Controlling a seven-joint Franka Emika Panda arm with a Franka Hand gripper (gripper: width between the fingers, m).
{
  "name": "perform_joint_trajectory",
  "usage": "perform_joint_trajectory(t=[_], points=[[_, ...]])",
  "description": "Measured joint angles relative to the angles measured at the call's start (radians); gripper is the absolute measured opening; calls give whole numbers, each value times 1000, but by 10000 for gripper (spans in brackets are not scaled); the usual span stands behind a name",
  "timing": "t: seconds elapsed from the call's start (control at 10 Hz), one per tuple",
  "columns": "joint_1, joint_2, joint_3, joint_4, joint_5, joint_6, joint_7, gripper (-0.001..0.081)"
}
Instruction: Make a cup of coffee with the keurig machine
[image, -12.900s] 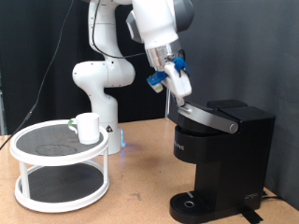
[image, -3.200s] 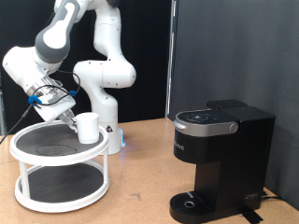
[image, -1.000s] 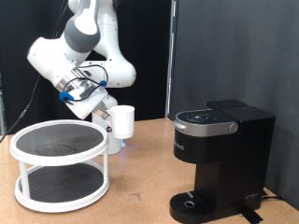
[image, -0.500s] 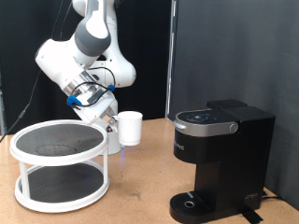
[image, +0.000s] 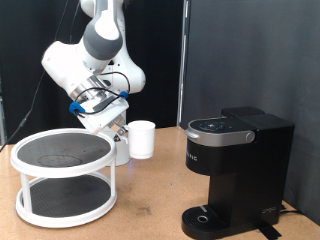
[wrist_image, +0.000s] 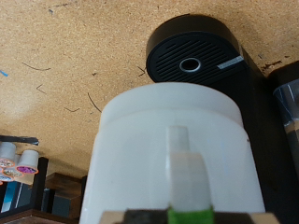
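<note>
Glossy white, rounded arm segments with dark grey joint bands; bulky white pedestal base. Blue fittings and thin cables around the gripper, itself pale white-grey.

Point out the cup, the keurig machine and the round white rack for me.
cup (image: 142, 140), exterior view, side wall of the mug
keurig machine (image: 232, 165), exterior view, black front body
round white rack (image: 62, 165), exterior view, front of its upper rim

white two-tier round stand – left, dark mesh shelves | wooden tabletop – speckled chipboard | black backdrop – far right | small pods – beside table edge, blurred
</note>
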Motion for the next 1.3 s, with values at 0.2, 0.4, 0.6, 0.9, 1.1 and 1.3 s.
perform_joint_trajectory(t=[0.2,0.4,0.6,0.9,1.1,1.3], points=[[11,37,32,13,12,35,1,3],[25,79,68,18,21,74,1,3],[42,122,101,20,56,129,0,3],[60,195,135,36,114,194,-19,3],[66,246,153,53,162,221,-49,3],[72,295,168,71,231,221,-104,3]])
